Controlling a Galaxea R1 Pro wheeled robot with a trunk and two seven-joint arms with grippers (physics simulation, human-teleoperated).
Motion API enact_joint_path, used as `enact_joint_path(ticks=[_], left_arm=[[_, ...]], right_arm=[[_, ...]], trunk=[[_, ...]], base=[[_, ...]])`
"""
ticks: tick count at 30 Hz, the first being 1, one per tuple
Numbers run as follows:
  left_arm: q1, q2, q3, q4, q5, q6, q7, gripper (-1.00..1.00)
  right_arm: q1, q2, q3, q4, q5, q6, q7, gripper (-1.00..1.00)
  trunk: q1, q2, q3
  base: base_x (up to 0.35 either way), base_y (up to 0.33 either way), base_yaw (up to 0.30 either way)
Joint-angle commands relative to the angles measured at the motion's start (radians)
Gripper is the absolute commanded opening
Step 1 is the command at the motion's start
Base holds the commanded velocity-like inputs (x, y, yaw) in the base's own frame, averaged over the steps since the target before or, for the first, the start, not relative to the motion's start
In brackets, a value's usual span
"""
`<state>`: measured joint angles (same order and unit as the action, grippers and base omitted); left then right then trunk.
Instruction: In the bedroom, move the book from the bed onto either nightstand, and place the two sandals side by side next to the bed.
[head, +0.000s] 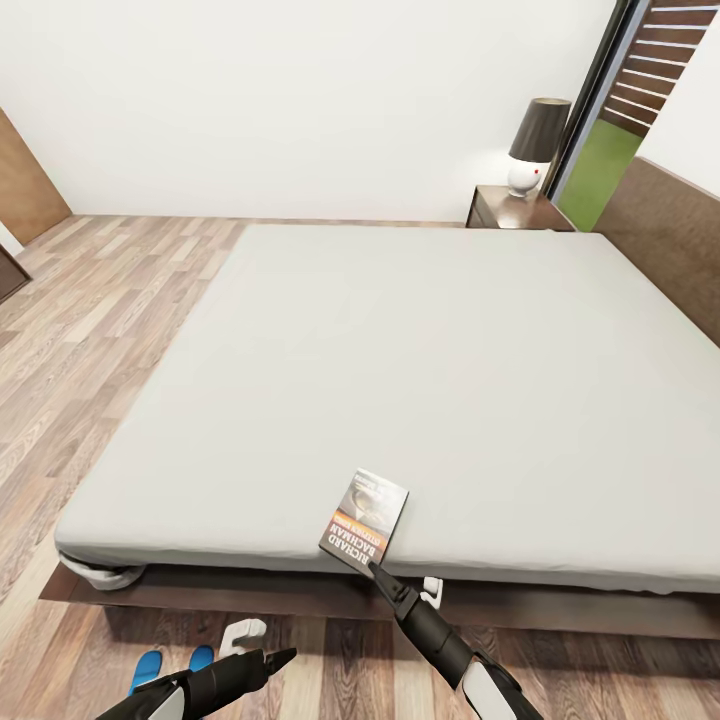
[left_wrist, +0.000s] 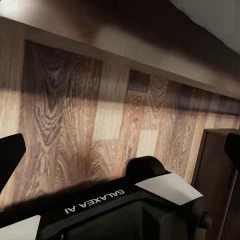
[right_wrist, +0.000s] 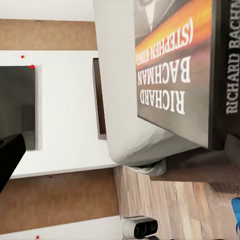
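**Right gripper at the book on the bed's near edge**

Head view: grey bed (head: 400, 380) across most of the frame, dark headboard (head: 670, 235) at right. Book (head: 365, 517) flat on the mattress at lower centre, just inside the near edge, cover up, lettering upside down. Right gripper (head: 372, 570) reaching up from lower right, tip touching the book's near edge; fingers seen as one dark point, spread or closed impossible to tell here. Left gripper (head: 280, 657) low at lower left, over the floor (head: 90, 330), pointing right, nothing in it; opening hard to judge. Two blue sandals (head: 172, 667) at the bottom left on the floor, partly hidden by the left arm. Nightstand (head: 515, 210) with a lamp (head: 535, 145) at upper right, beyond the bed.

Left wrist view: wood floor (left_wrist: 110, 110), bed frame's dark underside along the top. Fingertips (left_wrist: 10, 155) at far left and far right edges, spread wide, nothing between.

Right wrist view: book (right_wrist: 175, 65) large at upper right, spine showing, on the mattress edge. One fingertip (right_wrist: 7, 157) at the left edge, well away from the book; jaws apart.
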<state>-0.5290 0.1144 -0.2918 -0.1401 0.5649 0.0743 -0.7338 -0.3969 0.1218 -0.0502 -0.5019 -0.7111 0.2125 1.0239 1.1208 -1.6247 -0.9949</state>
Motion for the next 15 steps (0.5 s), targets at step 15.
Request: enact_joint_path(ticks=[15], left_arm=[[0.000,0.001,-0.006,-0.001,0.010,0.008,-0.003,1.00]], right_arm=[[0.000,0.001,-0.005,0.000,-0.002,0.010,0.004,1.00]], trunk=[[0.000,0.000,-0.001]], base=[[0.006,0.000,0.000]])
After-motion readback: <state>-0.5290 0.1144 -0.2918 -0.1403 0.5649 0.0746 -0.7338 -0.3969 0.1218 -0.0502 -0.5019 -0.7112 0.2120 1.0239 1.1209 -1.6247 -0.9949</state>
